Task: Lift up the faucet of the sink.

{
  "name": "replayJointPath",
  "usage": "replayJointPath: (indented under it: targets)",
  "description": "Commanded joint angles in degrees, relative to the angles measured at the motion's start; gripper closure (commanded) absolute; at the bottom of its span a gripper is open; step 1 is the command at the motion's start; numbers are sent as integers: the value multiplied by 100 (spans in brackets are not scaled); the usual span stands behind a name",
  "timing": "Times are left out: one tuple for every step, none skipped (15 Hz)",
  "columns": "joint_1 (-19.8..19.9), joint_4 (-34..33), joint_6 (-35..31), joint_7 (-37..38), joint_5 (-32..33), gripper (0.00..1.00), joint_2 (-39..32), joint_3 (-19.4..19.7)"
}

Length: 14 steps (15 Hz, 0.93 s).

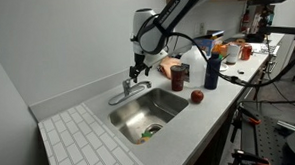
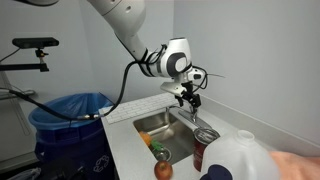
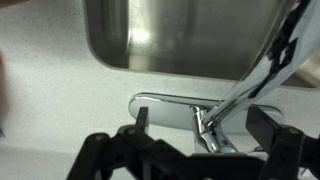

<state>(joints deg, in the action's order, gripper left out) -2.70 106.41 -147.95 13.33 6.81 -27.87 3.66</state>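
Fingers (image 3: 142,118) of the black Robotiq gripper (image 3: 198,122): held apart, one to each side of the small shiny chrome faucet (image 3: 215,128) in the wrist view. Contact with the metal cannot be told.

Thin lever handle (image 3: 255,75): recorded between the fingers. The spout runs aslant toward the upper right of the wrist view and passes over the basin rim.

Flat base plate (image 3: 165,105): long axis laid parallel to the adjoining edge of the rectangular stainless-steel sink (image 3: 170,35).

Faucet position: mounted on the white counter (image 1: 223,94) at the back edge of the sink, directly under the gripper in both exterior views. The low curved spout is turned out over the basin.

Surface: the counter is set against a plain pale wall. A white tiled draining area (image 1: 80,140) is placed at one end of the sink. At the opposite end are listed a red apple (image 1: 197,95), a dark red can (image 1: 179,76) and a tall blue bottle (image 1: 211,68). A small green and yellow object (image 1: 150,130), too small to identify, is lying in the basin.

Shown in an exterior view only: a blue-lined waste bin (image 2: 70,120) on the floor beside the counter, and a white plastic jug (image 2: 245,160) close to the lens. The gap between the fingers is shown by all three views.
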Motion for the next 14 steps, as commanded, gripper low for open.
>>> replayJointPath:
  targets:
    - [-152,-275,-352,145,-1,0,-194,83]
    - [-172,-282,-468,149,0,0,-193,89]
    - [-189,-287,-590,148,5,0,-193,98]
    - [-209,-291,-744,154,15,0,-194,112]
    - [-233,-300,-897,164,25,0,-203,131]
    - [-245,-308,-1031,161,21,0,-209,143]
    - [-272,-312,-1172,179,24,0,-217,163]
    - [-305,-315,-1315,199,30,0,-226,190]
    - [-330,-318,-1442,201,36,0,-235,221]
    - [-368,-326,-1567,220,45,0,-247,267]
    - [-396,-334,-1671,227,36,0,-259,304]
    - [-441,-343,-1745,252,40,0,-268,361]
    - [-466,-351,-1799,254,20,0,-276,395]
    - [-491,-349,-1849,252,9,0,-281,425]
